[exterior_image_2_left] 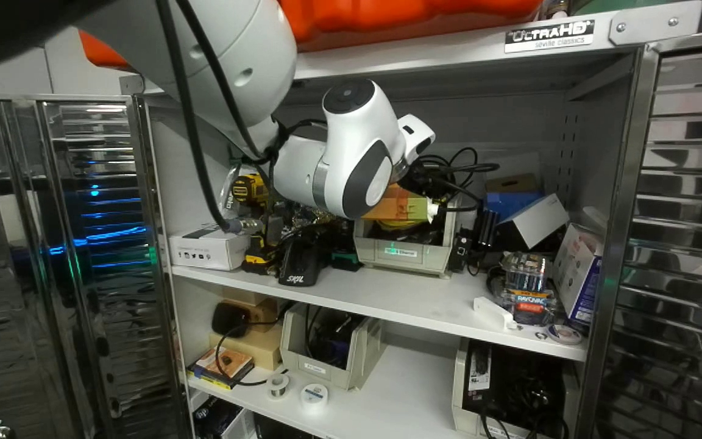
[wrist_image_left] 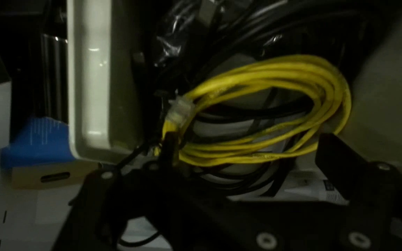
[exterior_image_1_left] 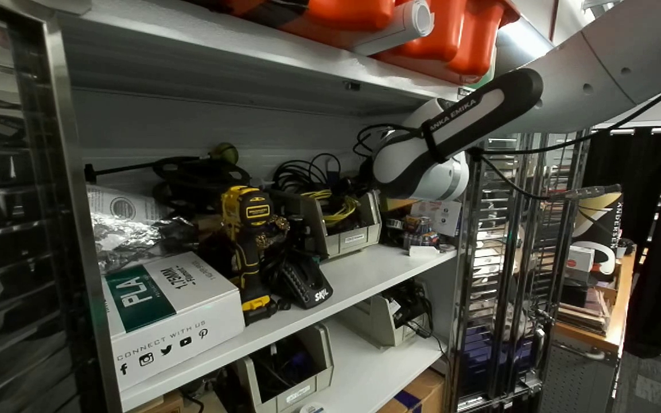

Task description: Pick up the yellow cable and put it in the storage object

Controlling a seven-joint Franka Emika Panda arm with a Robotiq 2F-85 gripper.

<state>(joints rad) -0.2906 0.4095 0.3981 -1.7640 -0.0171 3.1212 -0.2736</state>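
The yellow cable is a loose coil [wrist_image_left: 332, 94] lying among black cords in the pale beige open-top bin, the storage object [wrist_image_left: 91, 104]. In both exterior views the coil [exterior_image_1_left: 342, 212] [exterior_image_2_left: 401, 225] and the bin [exterior_image_1_left: 330, 244] [exterior_image_2_left: 372, 251] show on the middle shelf. My gripper [wrist_image_left: 250, 146] is open, its two black fingers spread wide over the lower strands. The left finger overlaps the coil's left end near a clear plug; the right finger is at its right end. I cannot tell whether they touch it. In both exterior views the fingers are not clearly visible.
A yellow-and-black drill [exterior_image_1_left: 247, 229], a black charger [exterior_image_1_left: 302, 281] and a green-and-white box [exterior_image_1_left: 193, 304] stand beside the bin. Batteries [exterior_image_2_left: 531, 302] lie on its other side. Similar bins [exterior_image_2_left: 369, 353] stand below. A shelf [exterior_image_1_left: 250, 34] hangs overhead; black cables [exterior_image_2_left: 473, 167] show behind the wrist.
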